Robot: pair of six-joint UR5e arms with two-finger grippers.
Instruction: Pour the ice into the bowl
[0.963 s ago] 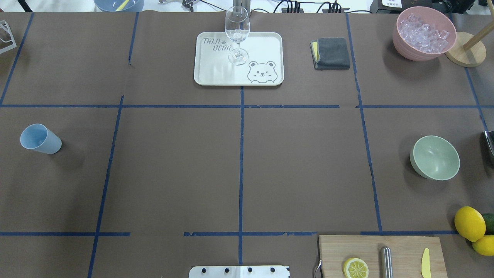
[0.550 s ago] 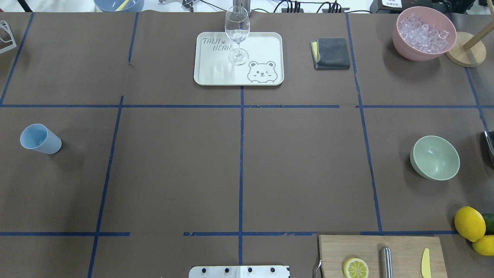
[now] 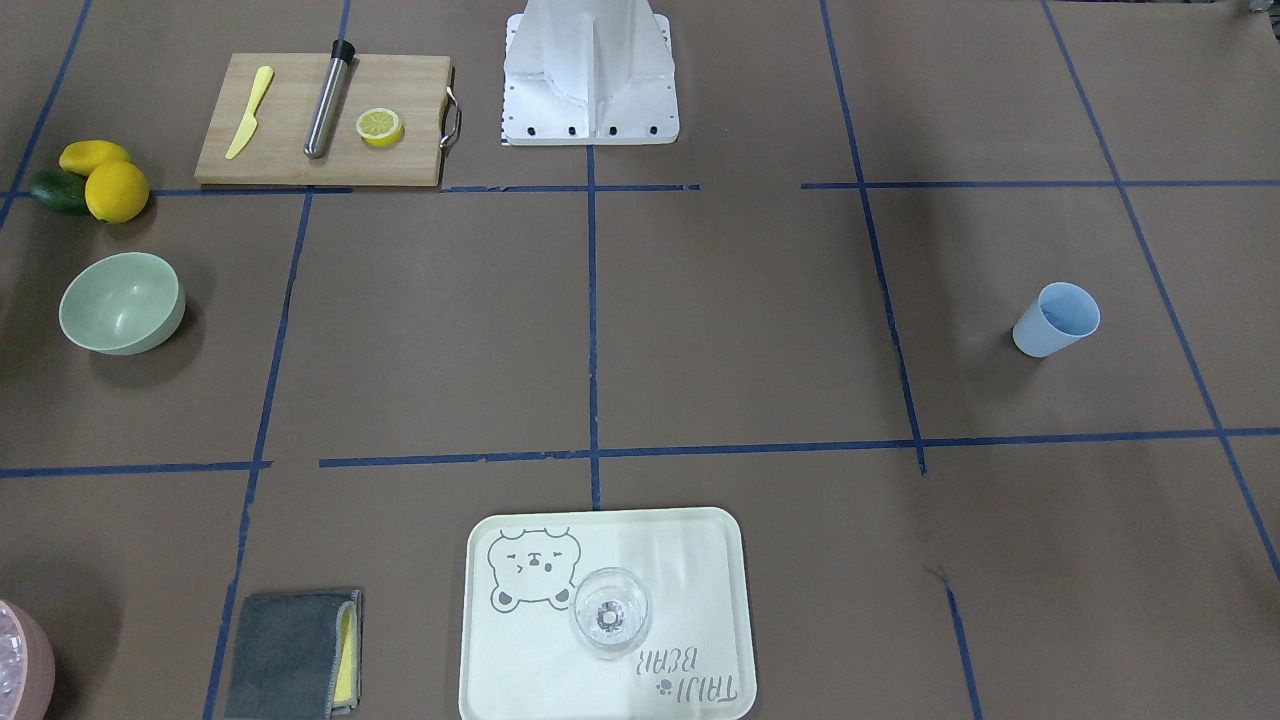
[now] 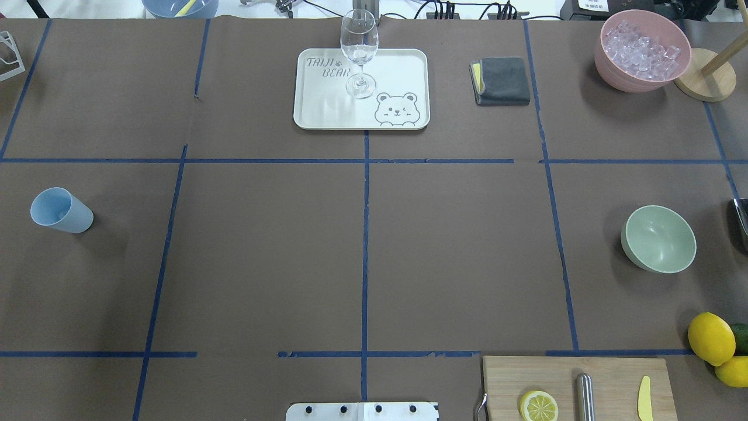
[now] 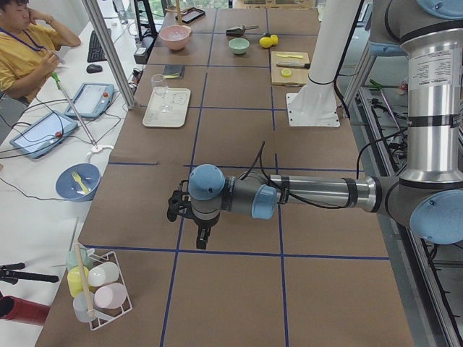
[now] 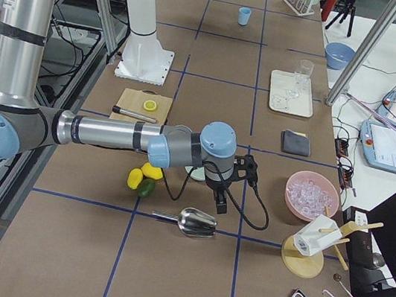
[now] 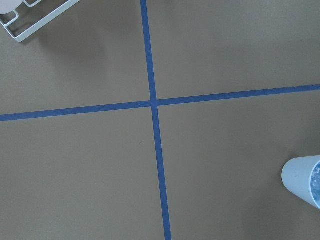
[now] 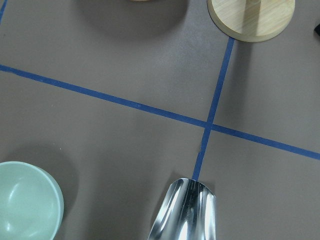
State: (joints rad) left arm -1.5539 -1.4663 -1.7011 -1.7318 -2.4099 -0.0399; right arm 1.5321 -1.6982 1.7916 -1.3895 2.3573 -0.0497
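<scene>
A brown worktop gridded with blue tape carries a white tray with a wine glass upright on it, and a folded grey cloth lies near the tray. A blue cup stands alone. On a wooden board lie a lemon half, a steel rod and a yellow knife. Whole lemons sit nearby. A metal scoop lies near a wooden stand.

Empty, open or closed indiscernible: left hand, right hand. Cropped at wrist-view edges: blue cup, bowl, scoop. Sliced by front view's corner: pink container.
</scene>
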